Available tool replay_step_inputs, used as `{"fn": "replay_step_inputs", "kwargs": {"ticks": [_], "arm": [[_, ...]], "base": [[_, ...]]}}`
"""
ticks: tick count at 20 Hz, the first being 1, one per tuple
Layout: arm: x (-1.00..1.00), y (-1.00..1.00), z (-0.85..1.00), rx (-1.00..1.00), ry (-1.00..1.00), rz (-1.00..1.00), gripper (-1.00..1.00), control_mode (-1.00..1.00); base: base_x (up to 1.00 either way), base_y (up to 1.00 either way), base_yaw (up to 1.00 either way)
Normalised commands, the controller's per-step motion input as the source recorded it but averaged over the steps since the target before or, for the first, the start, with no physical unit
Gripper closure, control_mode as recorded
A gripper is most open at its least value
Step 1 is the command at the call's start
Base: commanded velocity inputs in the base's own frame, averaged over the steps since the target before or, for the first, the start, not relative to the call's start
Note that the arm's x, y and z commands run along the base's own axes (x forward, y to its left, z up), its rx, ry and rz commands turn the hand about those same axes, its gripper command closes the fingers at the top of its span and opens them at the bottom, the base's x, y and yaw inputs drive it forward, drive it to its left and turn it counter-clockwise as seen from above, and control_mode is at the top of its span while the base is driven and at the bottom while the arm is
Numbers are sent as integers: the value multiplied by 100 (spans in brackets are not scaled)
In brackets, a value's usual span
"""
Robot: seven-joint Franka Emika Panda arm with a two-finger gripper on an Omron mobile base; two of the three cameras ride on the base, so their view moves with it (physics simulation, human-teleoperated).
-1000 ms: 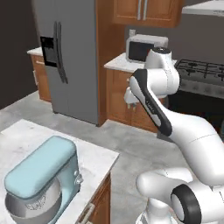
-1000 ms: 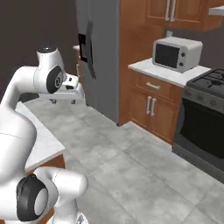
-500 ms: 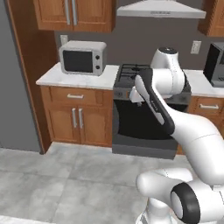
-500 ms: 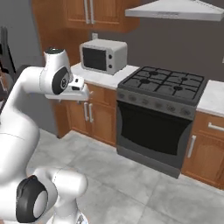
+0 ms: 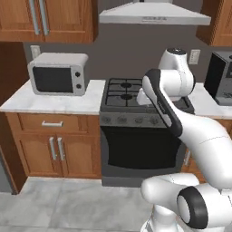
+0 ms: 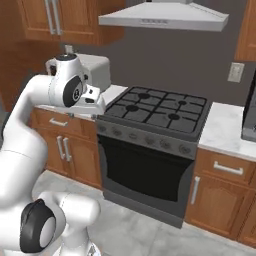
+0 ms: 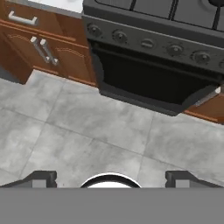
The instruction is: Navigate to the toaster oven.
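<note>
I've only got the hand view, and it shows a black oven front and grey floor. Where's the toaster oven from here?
Observer: In the left base view, the toaster oven sits on the white counter just left of the stove.
Operator: Anything on the other side of the stove?
Observer: A dark appliance stands on the counter to the stove's right, cut off by the frame edge.
Operator: What's above the burners?
Observer: A grey range hood hangs over them, between wooden wall cabinets.
</note>
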Motion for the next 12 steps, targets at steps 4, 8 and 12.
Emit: {"fn": "replay_step_inputs", "kwargs": {"ticks": [4,8,12], "arm": [[0,0,0,0,0,0,-100,100],[0,0,0,0,0,0,-100,100],[0,0,0,0,0,0,-100,100]], "base": [[100,16,-30],[95,71,-31],[61,99,-29]]}}
